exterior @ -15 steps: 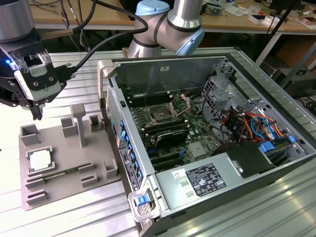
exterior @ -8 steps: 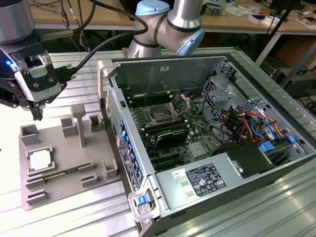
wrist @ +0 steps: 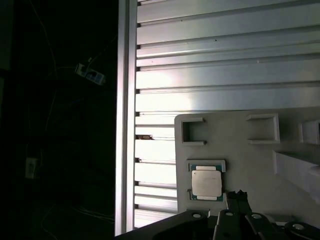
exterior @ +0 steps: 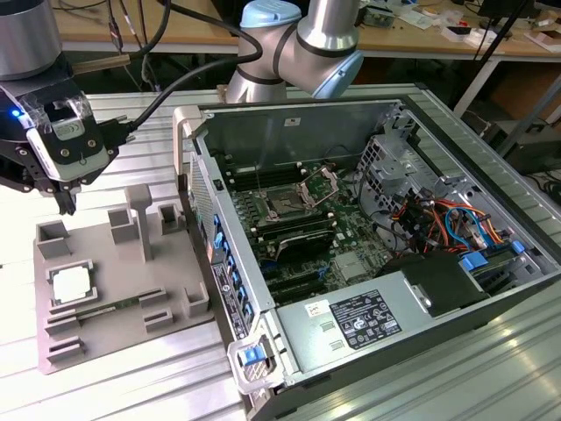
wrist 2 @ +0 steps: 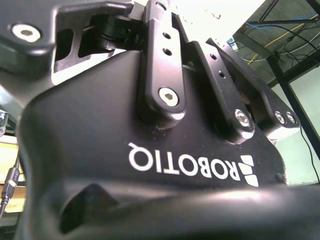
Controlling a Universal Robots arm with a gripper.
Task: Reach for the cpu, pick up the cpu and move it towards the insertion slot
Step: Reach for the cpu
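Gripper: I see the gripper (exterior: pixel 67 207) up at the exterior view's left, hanging over the far end of the grey tray (exterior: pixel 105 263). Its tips look drawn together into one dark point, and it has hold of nothing. In the first wrist view the gripper (wrist: pixel 236 196) again shows both tips side by side with no gap I can make out.

Cpu: the cpu (exterior: pixel 70 286) lies flat, pale side up, in its square pocket near the tray's edge at the exterior view's left. It sits on the camera side of the gripper and lower than it, apart from the tips and untouched.

Cpu from the wrist: in the first wrist view the cpu (wrist: pixel 206 183) sits in its pocket on the tray (wrist: pixel 250 165), just beside the gripper tips but not between them.

Insertion slot: I find the insertion slot (exterior: pixel 285 203) on the green motherboard (exterior: pixel 351 219) inside the open computer case (exterior: pixel 289 132), with its metal frame (exterior: pixel 320 182) tilted up. It is well apart from the cpu, toward the exterior view's right.

Memory stick: a thin green memory stick (exterior: pixel 118 307) rests in a long groove of the tray, near the cpu.

Bench: the tray and case both stand on the ribbed aluminium bench (exterior: pixel 131 386).
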